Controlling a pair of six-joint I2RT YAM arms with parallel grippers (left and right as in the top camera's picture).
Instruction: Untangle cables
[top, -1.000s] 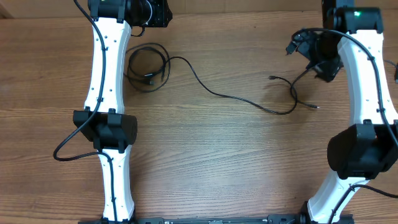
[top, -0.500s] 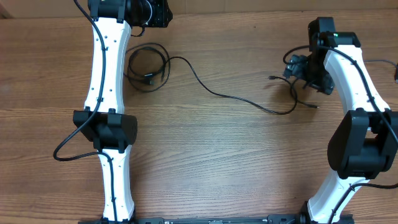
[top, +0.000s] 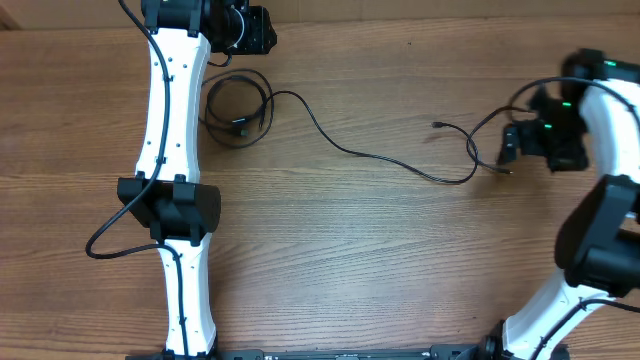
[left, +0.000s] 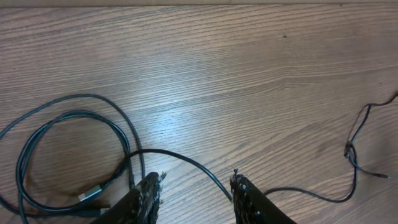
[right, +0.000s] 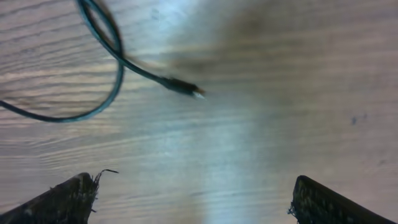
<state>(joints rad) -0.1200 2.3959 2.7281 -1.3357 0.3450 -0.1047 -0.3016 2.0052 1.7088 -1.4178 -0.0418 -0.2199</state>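
1. Bench (top: 400, 260): wood-grain top carrying the cables (top: 345, 152), which are thin black cords.

2. Coil (top: 267, 103): several loose rings lie flat on the bench. A silvery plug (left: 90, 194) rests inside the rings.

3. Long cord (top: 400, 163): it leaves the right side of the coil and runs in a shallow curve well away from it. At the far end it turns back on itself in a small loop. Two free ends leave that loop, and one carries a small plug end (right: 183, 87) that lies flat on the bench.

4. Left gripper (left: 194, 196): it is positioned just beyond the coil, at the far bench edge. The jaws stand partly apart with nothing gripped. In the left wrist view the cord appears in the gap, but it lies on the bench beneath them, untouched.

5. Right gripper (right: 193, 202): it is well away from the coil, above the cord's far end. The jaws are spread fully wide and empty. The plug end lies on the bench ahead of the fingertips, clear of both.
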